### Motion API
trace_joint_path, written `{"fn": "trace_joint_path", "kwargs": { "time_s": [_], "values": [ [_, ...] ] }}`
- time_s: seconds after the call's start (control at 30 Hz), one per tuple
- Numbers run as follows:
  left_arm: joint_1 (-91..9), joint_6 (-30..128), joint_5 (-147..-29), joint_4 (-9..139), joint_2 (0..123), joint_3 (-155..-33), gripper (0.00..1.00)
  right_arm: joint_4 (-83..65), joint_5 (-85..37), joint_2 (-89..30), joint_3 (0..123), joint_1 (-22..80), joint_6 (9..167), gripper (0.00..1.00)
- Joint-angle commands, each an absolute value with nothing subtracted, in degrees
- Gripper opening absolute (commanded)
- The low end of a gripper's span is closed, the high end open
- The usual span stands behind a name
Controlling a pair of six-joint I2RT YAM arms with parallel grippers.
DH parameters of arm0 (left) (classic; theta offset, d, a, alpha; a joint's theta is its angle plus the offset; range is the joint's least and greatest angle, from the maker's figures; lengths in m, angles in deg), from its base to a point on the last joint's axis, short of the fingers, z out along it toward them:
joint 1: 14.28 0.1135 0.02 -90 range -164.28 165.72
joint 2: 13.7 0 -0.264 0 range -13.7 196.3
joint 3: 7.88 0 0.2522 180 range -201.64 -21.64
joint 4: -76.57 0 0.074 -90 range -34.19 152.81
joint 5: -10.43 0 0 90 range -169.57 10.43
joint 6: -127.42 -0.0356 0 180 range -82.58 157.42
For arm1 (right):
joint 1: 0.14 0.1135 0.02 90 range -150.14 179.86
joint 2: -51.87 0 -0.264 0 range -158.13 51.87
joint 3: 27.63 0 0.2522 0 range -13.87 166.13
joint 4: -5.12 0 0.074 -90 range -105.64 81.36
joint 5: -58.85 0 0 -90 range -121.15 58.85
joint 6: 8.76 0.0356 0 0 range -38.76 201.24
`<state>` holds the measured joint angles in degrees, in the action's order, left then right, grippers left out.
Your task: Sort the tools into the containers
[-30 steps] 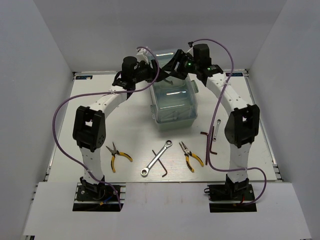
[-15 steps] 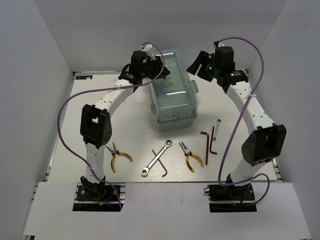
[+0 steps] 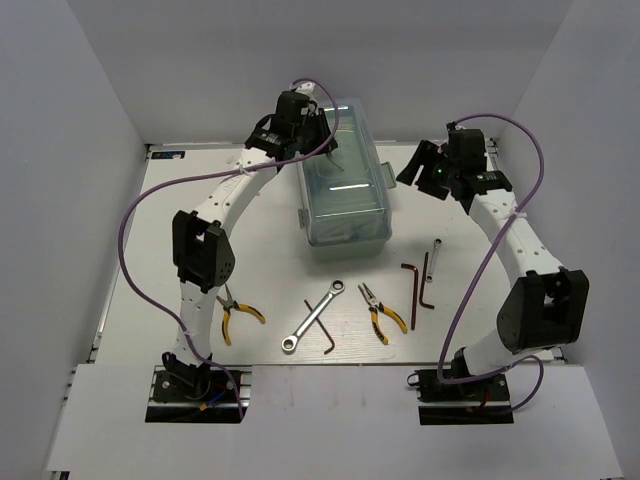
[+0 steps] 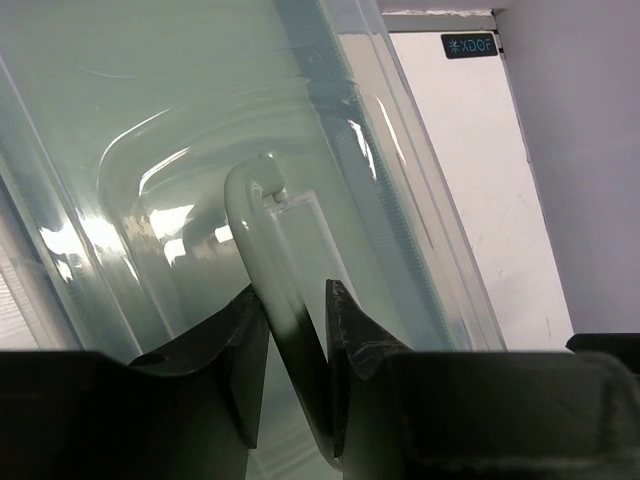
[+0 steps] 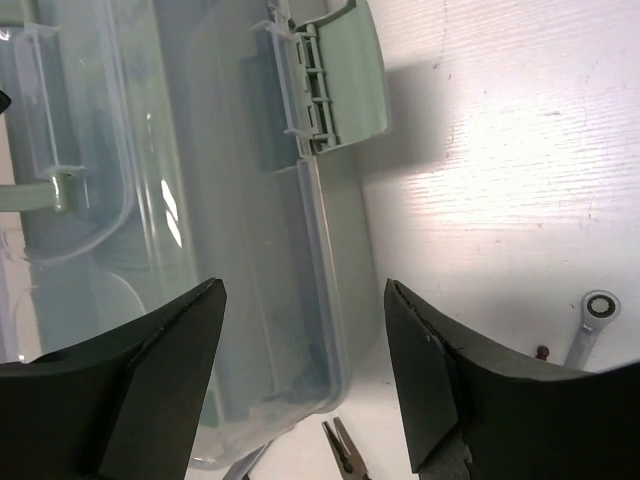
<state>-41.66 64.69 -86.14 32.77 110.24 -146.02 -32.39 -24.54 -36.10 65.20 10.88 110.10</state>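
My left gripper (image 4: 293, 300) pinches the curved, pale mint-green carry handle (image 4: 262, 250) on top of the mint-green plastic toolbox (image 3: 350, 242). The smooth rounded bar fills the narrow gap between my dark fingers (image 4: 232, 340). I judge I grip there because the translucent clear lid (image 3: 345, 185) is down over the compartments, and nothing can be sorted until it opens. My right gripper (image 5: 300, 350) hangs with jaws spread wide and nothing between them, above the box's right edge and near the ribbed mint-green latch (image 5: 340, 80) that juts from the side wall. That seems a sensible spot from which to work the catch or steady the box. The lid is glossy and throws back bright streaks, so I cannot tell what lies under it. All the tools rest on the matte white table (image 3: 270, 230), on the near side of the box and apart from it. There are two yellow-and-black-handled pliers (image 3: 238, 312) (image 3: 382, 310), the long silver ratchet wrench (image 3: 315, 315), three dark L-shaped hex keys (image 3: 325, 330) (image 3: 418, 285) and a small silver rod (image 3: 433, 255) with a ring at one end. They are slim, hard metal pieces lying flat, so each will likely want a low pinch across its shank.
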Motion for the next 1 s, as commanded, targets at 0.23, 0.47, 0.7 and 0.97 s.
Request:
{"fn": "trace_joint_path", "kwargs": {
  "time_s": [0.23, 0.47, 0.7, 0.97],
  "values": [
    [-42.0, 62.9, -88.8, 34.9, 107.4, -151.1, 0.0, -29.1, -21.1, -32.3, 57.9, 7.7, 109.3, 0.72],
    [-40.7, 68.5, -92.8, 39.7, 106.4, -152.2, 0.0, -27.7, -18.3, -32.6, 54.3, 5.4, 109.8, 0.72],
    [-38.9, 72.8, -94.6, 43.0, 103.9, -151.0, 0.0, -25.3, -14.0, -34.1, 52.0, 3.8, 111.0, 0.74],
    [-34.9, 77.4, -95.9, 49.5, 97.0, -141.0, 0.0, -22.8, -8.8, -35.9, 51.1, 2.2, 112.4, 0.74]
  ]
}}
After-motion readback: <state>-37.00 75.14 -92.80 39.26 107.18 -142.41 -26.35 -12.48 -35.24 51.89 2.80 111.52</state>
